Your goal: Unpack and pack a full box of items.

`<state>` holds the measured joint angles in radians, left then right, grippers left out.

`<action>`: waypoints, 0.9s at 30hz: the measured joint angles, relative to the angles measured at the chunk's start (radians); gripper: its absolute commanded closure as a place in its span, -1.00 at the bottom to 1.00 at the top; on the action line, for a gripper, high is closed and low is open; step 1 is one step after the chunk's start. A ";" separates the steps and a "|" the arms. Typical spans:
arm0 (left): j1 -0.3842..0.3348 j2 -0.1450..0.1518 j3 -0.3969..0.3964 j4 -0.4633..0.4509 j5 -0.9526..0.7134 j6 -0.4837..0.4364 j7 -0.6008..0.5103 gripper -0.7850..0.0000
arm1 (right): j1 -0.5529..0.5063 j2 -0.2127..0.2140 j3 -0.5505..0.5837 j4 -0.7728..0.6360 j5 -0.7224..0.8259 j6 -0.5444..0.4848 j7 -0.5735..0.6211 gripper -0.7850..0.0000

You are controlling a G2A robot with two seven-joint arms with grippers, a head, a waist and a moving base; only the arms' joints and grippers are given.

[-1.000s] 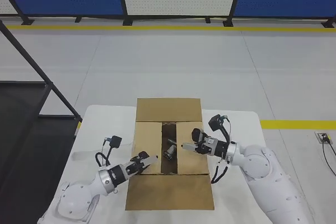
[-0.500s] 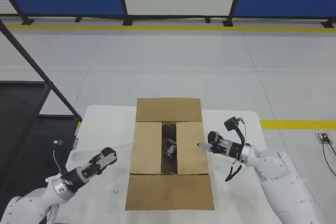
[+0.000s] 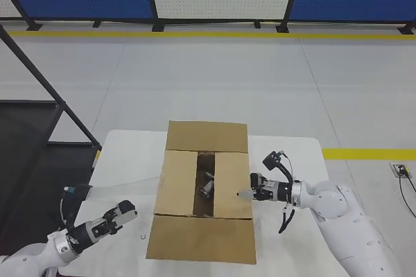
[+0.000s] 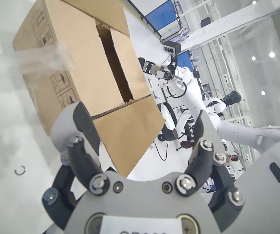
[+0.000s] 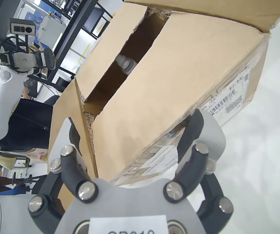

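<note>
Glossy white shells wrap the left arm (image 3: 55, 248) and the right arm (image 3: 333, 208), and a black cable (image 3: 286, 220) loops off the right wrist. Up close, the left gripper (image 4: 140, 115) has a grey plate, silver screws, black links and white fingers (image 4: 62, 125) with dark pads (image 4: 85, 122). The right gripper (image 5: 135, 122) is built the same, with a white label at its base.

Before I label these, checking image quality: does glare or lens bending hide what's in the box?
Top view: even light, box slot shaded, items dimly visible. Left wrist view: ceiling lamps flare, straight lines bow slightly. Right wrist view: no glare, slot dark, one pale item shows.
</note>
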<state>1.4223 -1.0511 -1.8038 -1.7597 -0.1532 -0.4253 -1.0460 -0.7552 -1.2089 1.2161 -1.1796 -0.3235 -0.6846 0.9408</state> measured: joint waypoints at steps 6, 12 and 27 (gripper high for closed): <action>0.007 0.010 -0.018 0.020 0.027 0.007 -0.014 -1.00 | -0.006 0.002 -0.038 -0.036 0.021 -0.036 0.025 -1.00; 0.025 0.019 -0.065 0.013 0.015 0.015 0.007 -1.00 | -0.012 0.012 -0.031 -0.070 0.040 -0.031 0.013 -1.00; 0.037 0.026 -0.066 0.004 0.048 0.060 0.026 -1.00 | -0.014 0.009 -0.022 -0.053 0.049 0.042 -0.117 -1.00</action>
<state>1.4592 -1.0252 -1.8693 -1.7560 -0.1053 -0.3652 -1.0205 -0.7688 -1.2002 1.1946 -1.2329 -0.2746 -0.6430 0.8239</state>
